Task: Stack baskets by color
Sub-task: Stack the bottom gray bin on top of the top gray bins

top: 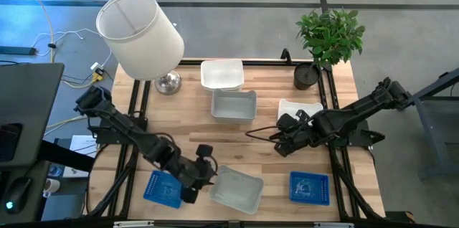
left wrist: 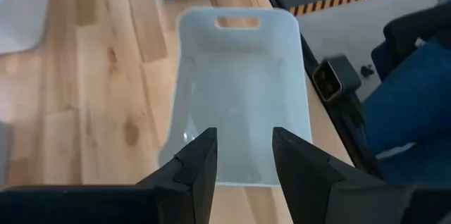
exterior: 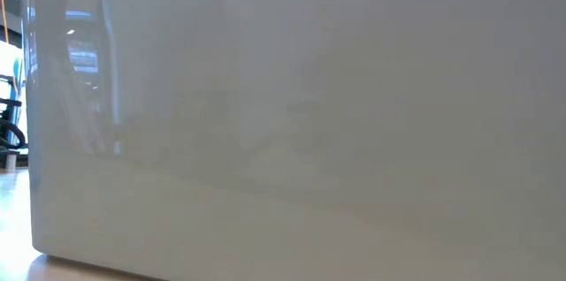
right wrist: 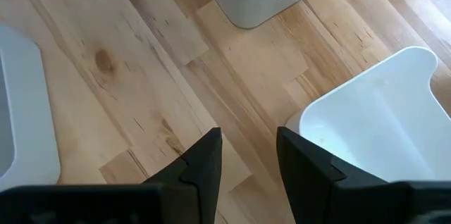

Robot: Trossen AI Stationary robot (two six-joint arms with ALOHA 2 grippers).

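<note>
More than six baskets show on the wooden table in the high view. A stack of white baskets (top: 222,74) and a stack of translucent grey baskets (top: 234,105) lie at the far middle, and another white basket (top: 301,108) lies beside my right arm. Along the near edge lie a blue basket (top: 163,188), a grey basket (top: 237,188) and a second blue basket (top: 309,188). My left gripper (top: 203,173) hangs open above the near grey basket's left end (left wrist: 239,90), touching nothing. My right gripper (top: 277,140) hangs open over bare wood (right wrist: 248,139), left of the white basket (right wrist: 380,122).
A big white lampshade (top: 140,34) on a metal foot stands at the far left, and a potted plant (top: 326,41) at the far right corner. A pale basket wall (exterior: 292,122) fills the low view. Bare wood lies in the table's middle (top: 237,145).
</note>
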